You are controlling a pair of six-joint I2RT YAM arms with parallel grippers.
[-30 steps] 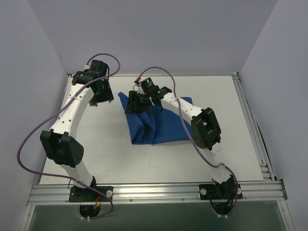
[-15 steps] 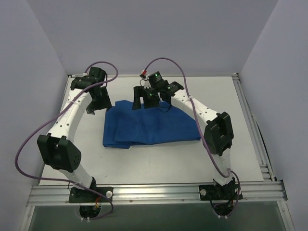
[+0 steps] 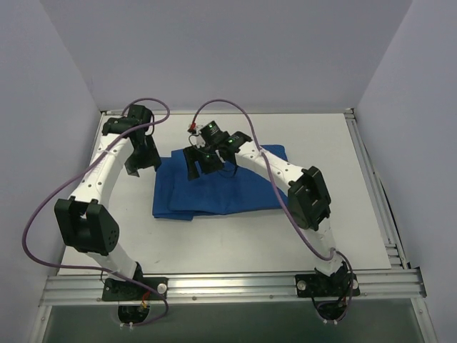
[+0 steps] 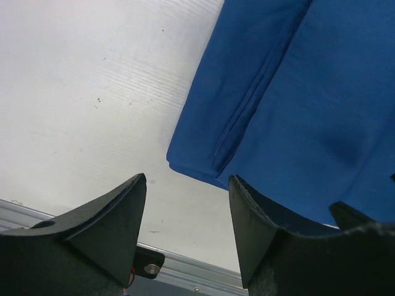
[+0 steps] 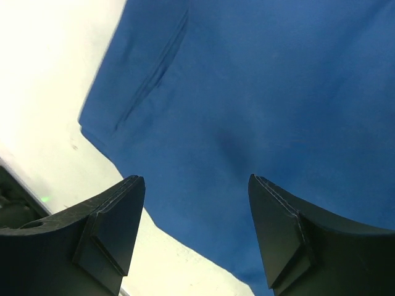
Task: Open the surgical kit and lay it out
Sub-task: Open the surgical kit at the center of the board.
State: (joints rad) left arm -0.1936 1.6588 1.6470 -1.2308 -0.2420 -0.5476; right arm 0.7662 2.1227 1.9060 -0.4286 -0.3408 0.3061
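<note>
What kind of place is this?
Probably a robot test bench in a lab, not a clinic: a left arm and right arm mounted on a metal rail, a white table boxed in by plain walls.

Royal-blue cloth wrap (image 5: 259, 105) filling most of the frame, folded seam at upper left, pale table (image 5: 43, 92) along the left, two dark fingers (image 5: 111, 234) spread apart at the bottom

One blue cloth wrap (image 3: 228, 194), two arms (image 3: 107, 168) (image 3: 275, 168), two claws (image 4: 187, 177) (image 5: 195, 178), one table (image 3: 235, 243)
</note>
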